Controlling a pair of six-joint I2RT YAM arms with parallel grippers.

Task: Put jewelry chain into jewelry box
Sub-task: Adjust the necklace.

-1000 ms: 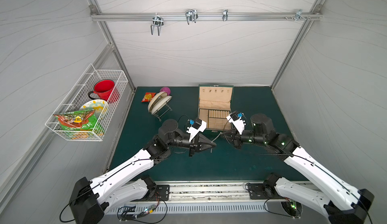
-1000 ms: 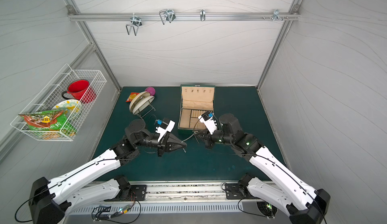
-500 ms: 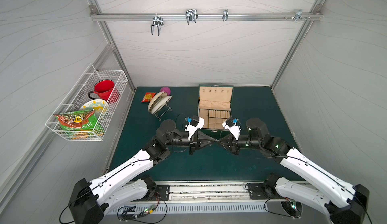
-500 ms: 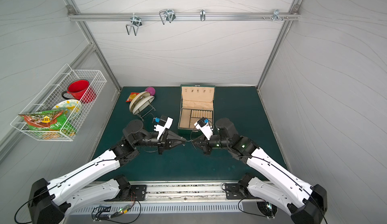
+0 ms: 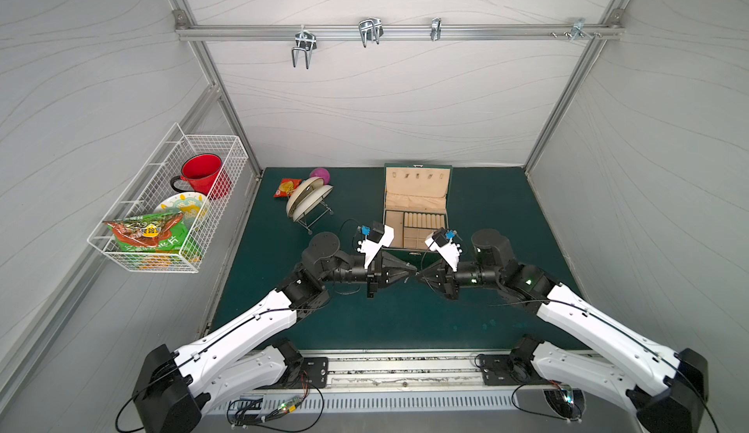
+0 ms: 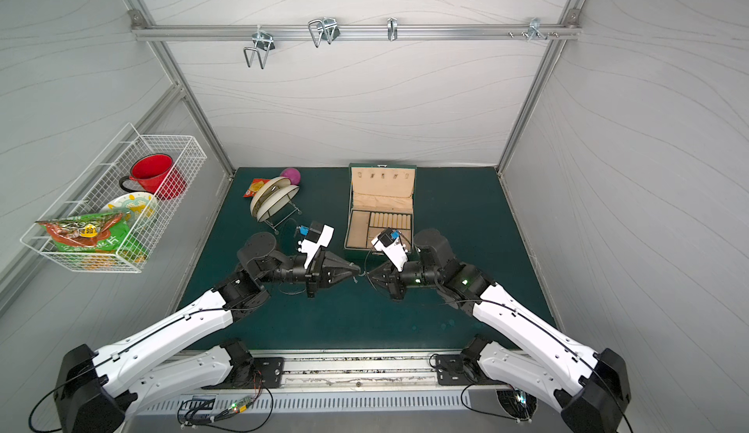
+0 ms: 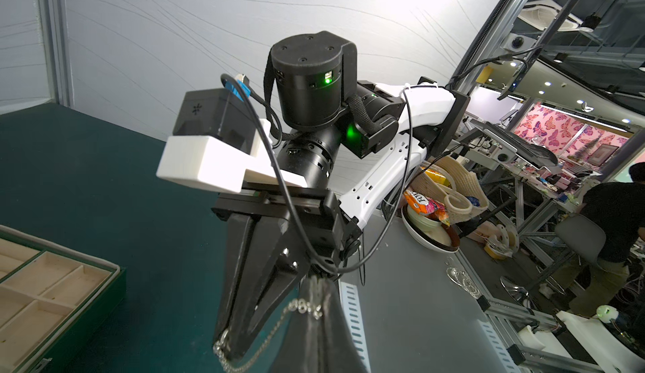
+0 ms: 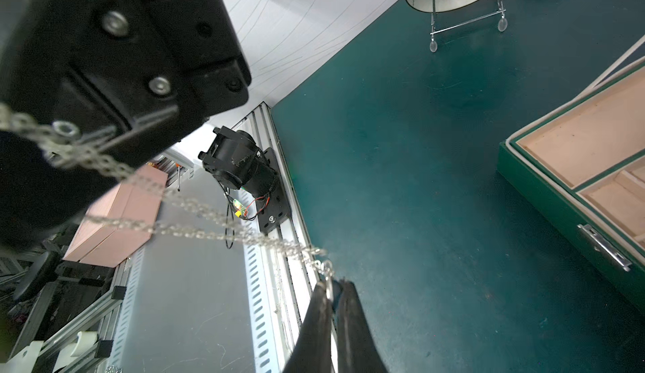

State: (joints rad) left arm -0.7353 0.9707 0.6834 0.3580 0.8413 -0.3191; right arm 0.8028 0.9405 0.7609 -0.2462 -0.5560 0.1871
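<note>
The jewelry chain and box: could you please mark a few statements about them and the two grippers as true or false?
1. The jewelry chain runs from the left gripper to the right gripper. True.
2. The jewelry box is closed. False: its lid stands open.
3. The right gripper is shut on one end of the jewelry chain. True.
4. The left gripper is open and empty. False: it is shut on the jewelry chain.
5. The jewelry chain lies in a compartment. False: it is held in the air, in front of the jewelry box.

Silver jewelry chain (image 8: 195,210), dark green jewelry box (image 8: 558,210) lined beige, teal mat (image 5: 364,321), red mug (image 5: 200,173).
</note>
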